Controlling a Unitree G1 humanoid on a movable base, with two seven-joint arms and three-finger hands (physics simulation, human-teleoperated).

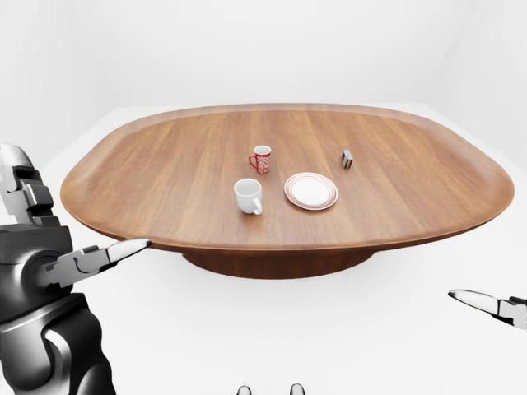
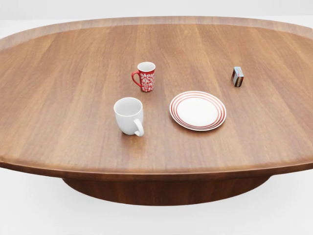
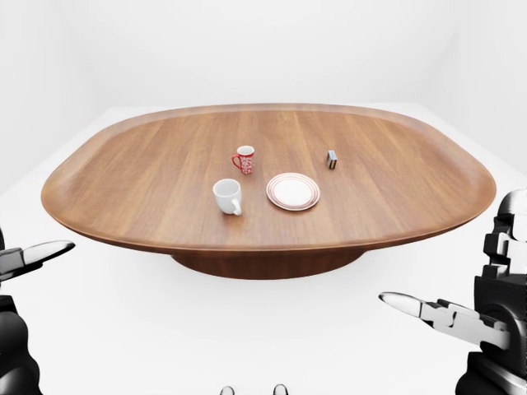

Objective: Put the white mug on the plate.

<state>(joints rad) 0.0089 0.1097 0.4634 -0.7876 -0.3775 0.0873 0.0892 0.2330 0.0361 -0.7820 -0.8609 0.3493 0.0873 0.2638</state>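
Note:
The white mug [image 2: 129,115] stands upright on the wooden table [image 2: 58,98], handle toward the view's bottom right. The white plate with red rings [image 2: 197,110] lies just right of it, apart from it. Neither hand shows in the head view. In the left-eye view my left hand [image 1: 115,251] is open, fingers stretched out, below the table's near left edge and far from the mug. In the right-eye view my right hand [image 3: 405,304] is open too, low at the right, off the table.
A red patterned mug [image 2: 145,76] stands just above the white mug in the head view. A small box [image 2: 237,76] stands upright to the upper right of the plate. The oval table has a raised rim [image 3: 263,247] and a central pedestal.

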